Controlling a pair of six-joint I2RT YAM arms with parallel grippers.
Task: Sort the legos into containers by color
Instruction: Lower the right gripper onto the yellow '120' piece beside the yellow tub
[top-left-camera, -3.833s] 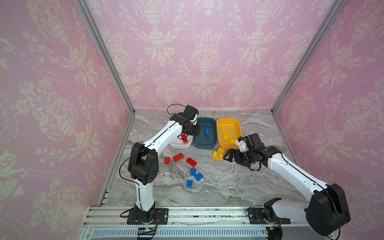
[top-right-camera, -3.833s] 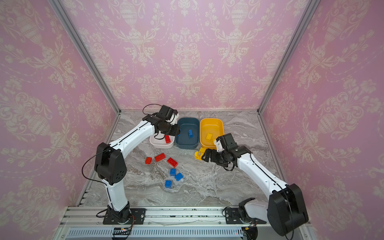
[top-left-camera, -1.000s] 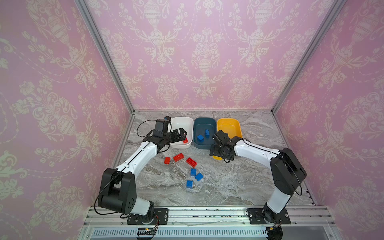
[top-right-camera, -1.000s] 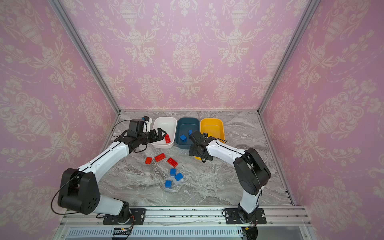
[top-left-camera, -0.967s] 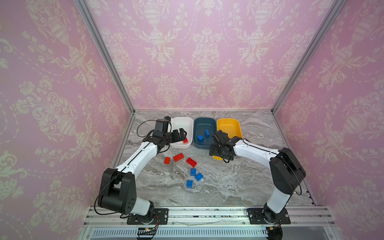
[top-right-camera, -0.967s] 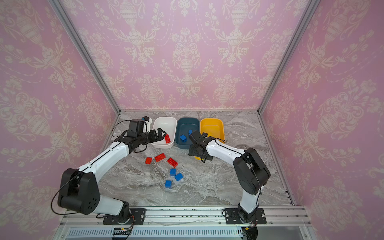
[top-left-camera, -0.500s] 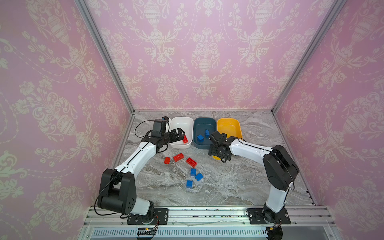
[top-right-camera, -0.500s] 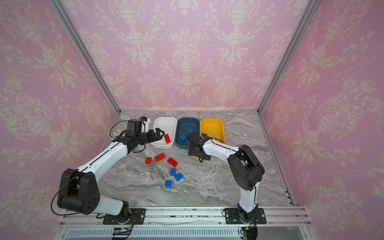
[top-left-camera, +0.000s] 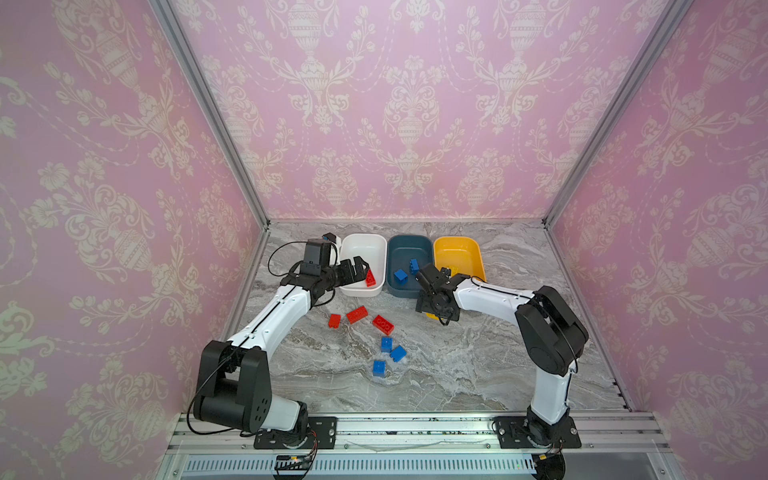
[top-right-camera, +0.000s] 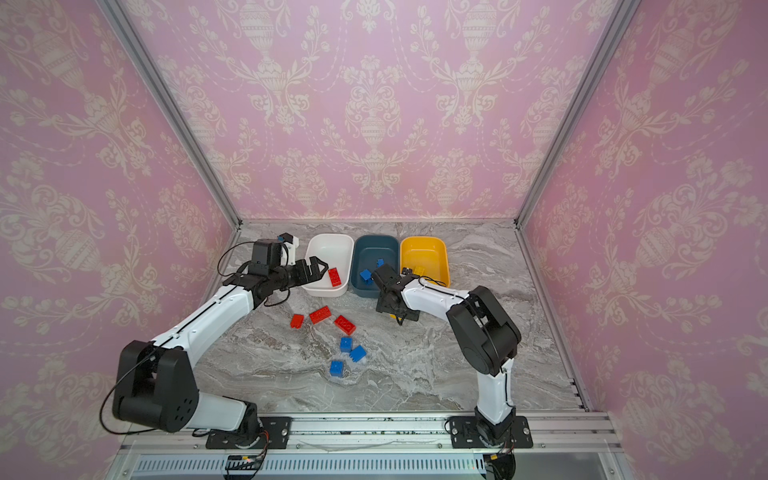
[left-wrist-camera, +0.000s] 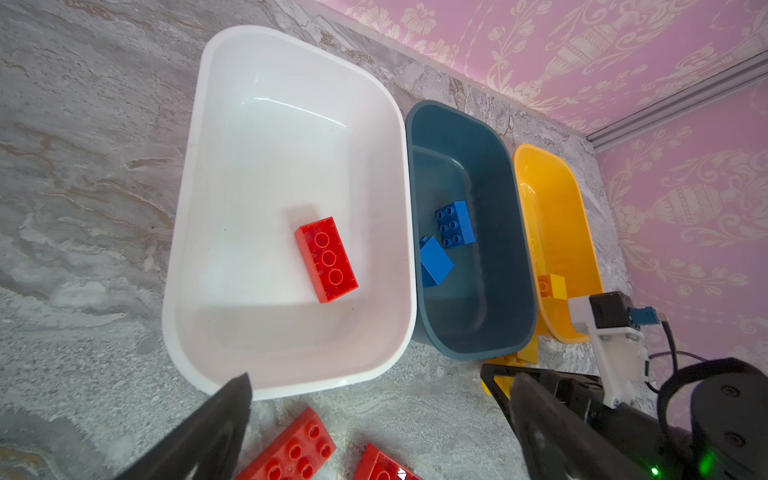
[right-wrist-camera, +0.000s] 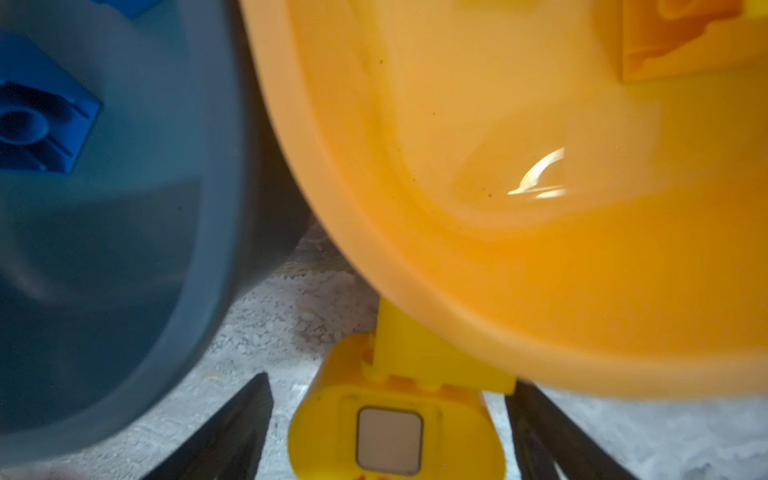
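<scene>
My right gripper (right-wrist-camera: 390, 378) is down on the table in front of the yellow-orange container (top-left-camera: 476, 255), open. Its fingers straddle a rounded yellow lego with a sticker (right-wrist-camera: 395, 428), with a gap on each side. Open as well, my left gripper (top-left-camera: 358, 268) hovers at the near edge of the white container (top-left-camera: 361, 243), which holds one red lego (left-wrist-camera: 327, 259). Two blue legos (left-wrist-camera: 454, 223) lie in the teal container (top-left-camera: 409, 245). A yellow lego (top-right-camera: 417, 270) sits in the yellow-orange container.
Three red legos (top-left-camera: 357, 314) lie loose on the marble table in front of the white container. Three blue legos (top-left-camera: 386, 344) lie nearer the front. Pink walls close in the back and both sides.
The right jaws have narrowed a little round the rounded yellow lego, and that arm's elbow has swung inward. The left arm has moved to the left and its jaws have opened.
</scene>
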